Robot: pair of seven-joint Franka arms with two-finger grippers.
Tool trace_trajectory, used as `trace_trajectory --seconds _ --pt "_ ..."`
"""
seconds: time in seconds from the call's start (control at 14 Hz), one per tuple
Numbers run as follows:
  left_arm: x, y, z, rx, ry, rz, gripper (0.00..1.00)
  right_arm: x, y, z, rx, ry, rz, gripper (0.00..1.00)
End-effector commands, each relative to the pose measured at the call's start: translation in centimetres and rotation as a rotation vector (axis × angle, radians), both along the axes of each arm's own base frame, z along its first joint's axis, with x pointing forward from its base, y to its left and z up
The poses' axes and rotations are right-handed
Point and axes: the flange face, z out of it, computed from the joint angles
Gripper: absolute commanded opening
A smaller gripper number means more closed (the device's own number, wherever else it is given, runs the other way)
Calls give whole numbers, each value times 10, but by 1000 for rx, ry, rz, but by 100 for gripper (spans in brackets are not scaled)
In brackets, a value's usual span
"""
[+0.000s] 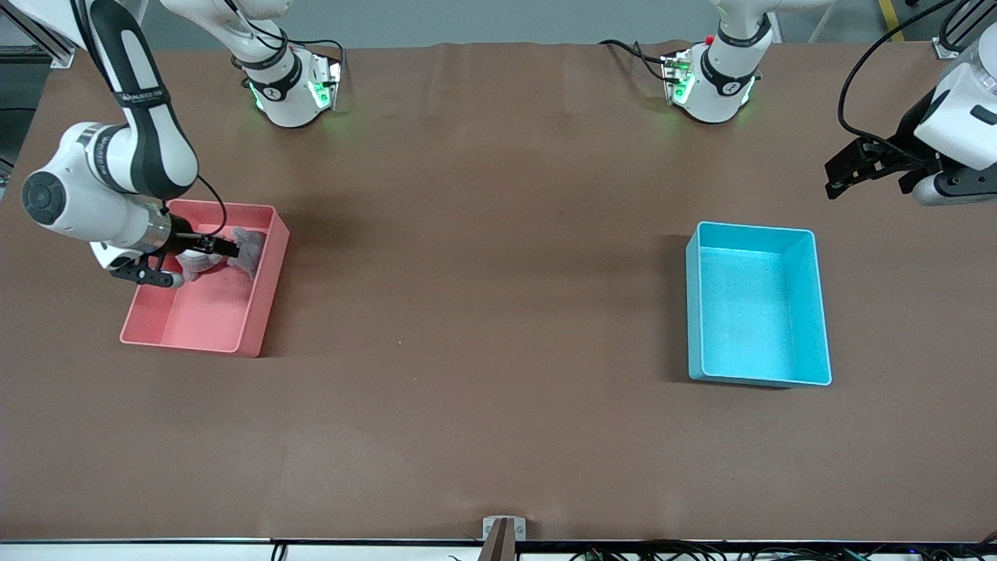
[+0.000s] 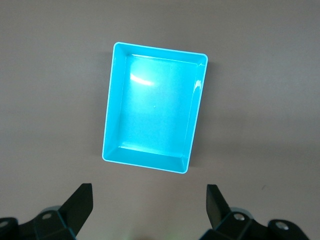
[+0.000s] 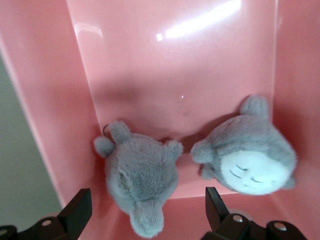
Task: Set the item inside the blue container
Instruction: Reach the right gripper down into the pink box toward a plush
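Note:
The blue container (image 1: pixel 755 312) stands empty on the table toward the left arm's end; the left wrist view shows its bare floor (image 2: pixel 150 115). My left gripper (image 1: pixel 845 178) hangs open over the bare table beside that bin's corner, with nothing between its fingers (image 2: pixel 149 210). Two grey plush toys lie in the pink bin (image 1: pixel 210 319) toward the right arm's end. One (image 3: pixel 142 177) lies face down and the other (image 3: pixel 247 160) shows a white face. My right gripper (image 1: pixel 187 261) is above the pink bin, open (image 3: pixel 147 212), its fingers apart above the plush toys (image 1: pixel 248 248).
Both arm bases (image 1: pixel 292 89) (image 1: pixel 713 82) stand along the table edge farthest from the front camera. The pink bin's walls (image 3: pixel 45 115) are below the right gripper. Brown table (image 1: pixel 483 273) lies between the two bins.

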Motion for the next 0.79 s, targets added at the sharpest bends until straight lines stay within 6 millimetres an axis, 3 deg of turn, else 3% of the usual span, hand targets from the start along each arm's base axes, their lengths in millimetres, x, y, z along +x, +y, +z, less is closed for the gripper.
trace_trajectory --seconds 0.0,0.14,0.71 --pt "3 0 4 -23 -4 -21 100 -30 7 -17 0 -34 -34 100" --pt "3 0 3 -23 -2 -21 100 -35 10 -34 10 -5 -45 100" --pt "8 0 6 -27 -12 -21 100 -37 18 -68 24 20 -77 100"
